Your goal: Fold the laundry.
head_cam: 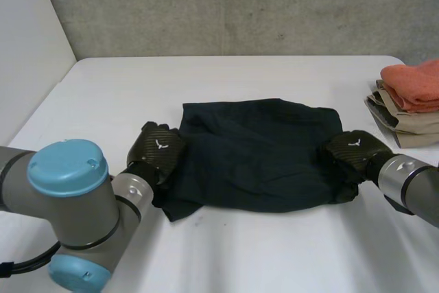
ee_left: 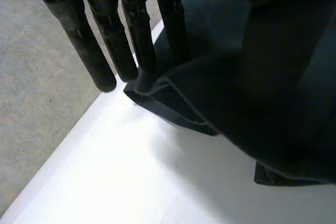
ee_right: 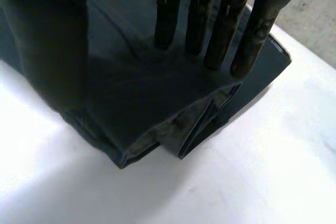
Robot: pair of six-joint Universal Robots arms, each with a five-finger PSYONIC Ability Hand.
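A dark folded cloth [head_cam: 257,152] lies flat in the middle of the white table [head_cam: 240,252]. My left hand [head_cam: 156,147] rests at the cloth's left edge and my right hand [head_cam: 353,150] at its right edge. In the left wrist view the fingers [ee_left: 100,51] are straight, and their tips meet a folded corner of the cloth [ee_left: 252,87]. In the right wrist view straight fingers [ee_right: 220,30] press down on the layered edge of the cloth [ee_right: 142,103]. Neither hand grips the fabric.
At the table's right edge stands a stack of folded laundry, an orange towel [head_cam: 415,84] on top of beige pieces [head_cam: 405,125]. A concrete wall runs behind the table's far edge. My left arm's blue-capped joint [head_cam: 68,169] sits near the front left.
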